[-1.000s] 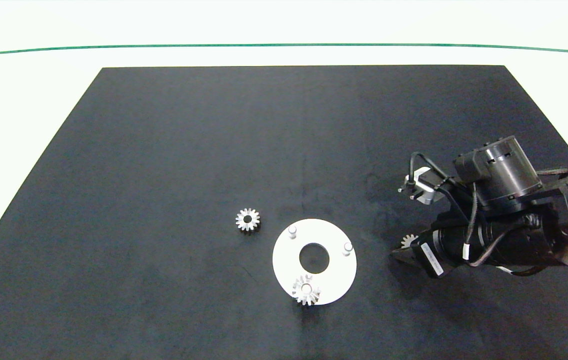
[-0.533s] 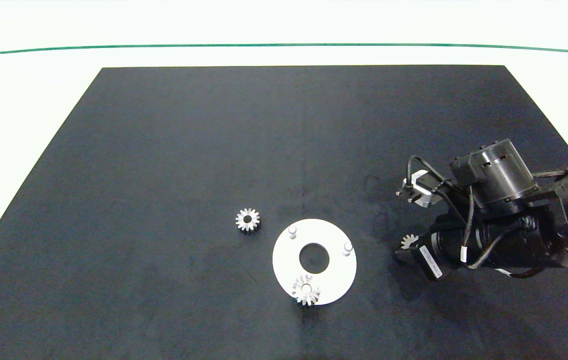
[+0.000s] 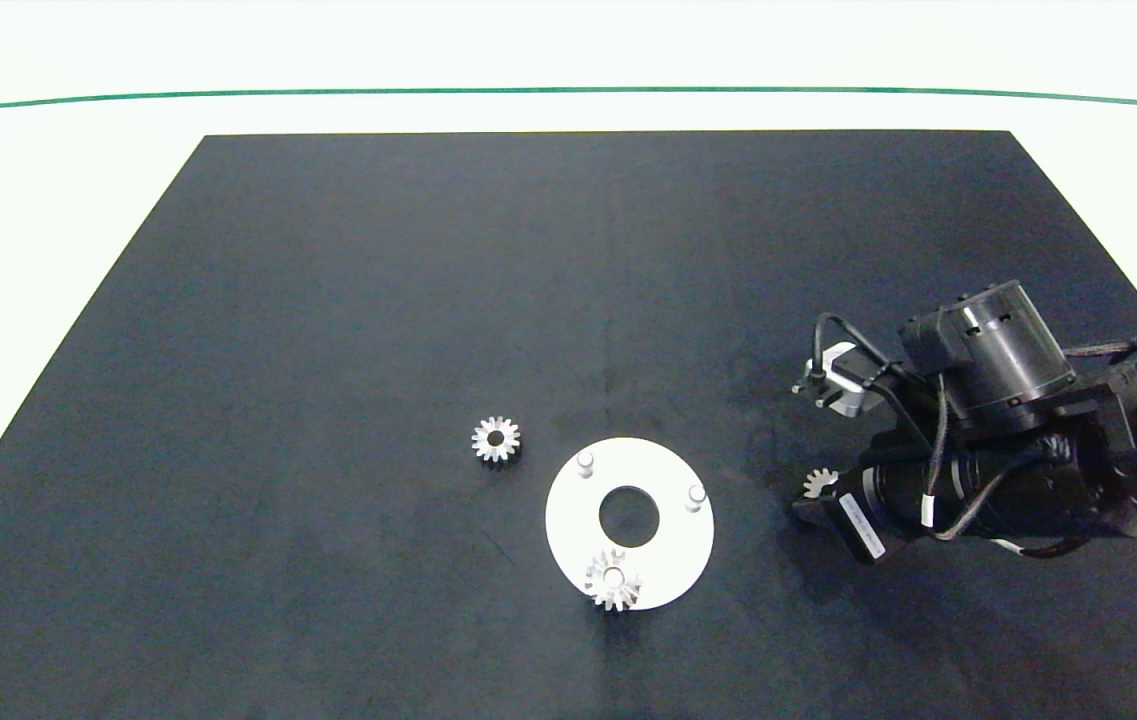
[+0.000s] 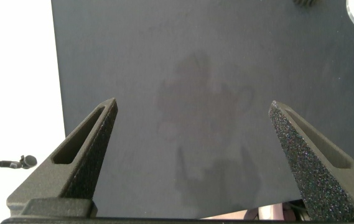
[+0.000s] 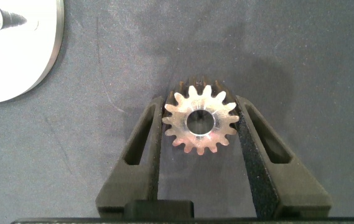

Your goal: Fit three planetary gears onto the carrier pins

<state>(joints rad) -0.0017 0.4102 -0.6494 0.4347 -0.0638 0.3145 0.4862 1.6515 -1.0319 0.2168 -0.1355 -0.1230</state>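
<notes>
Silver gear [image 5: 200, 121] lies flat, bore upward, between right tool [image 5: 200, 127].

Head camera overhead, far; wrist cameras close, facing down — right wrist shares white disc [image 3: 673, 560] [image 5: 15, 62] with head.

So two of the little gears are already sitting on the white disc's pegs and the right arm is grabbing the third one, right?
Not quite: only one gear sits on a peg of the white disc. Another gear lies loose on the mat, as the head view shows. The right gripper does have its jaws around the third gear.
</notes>
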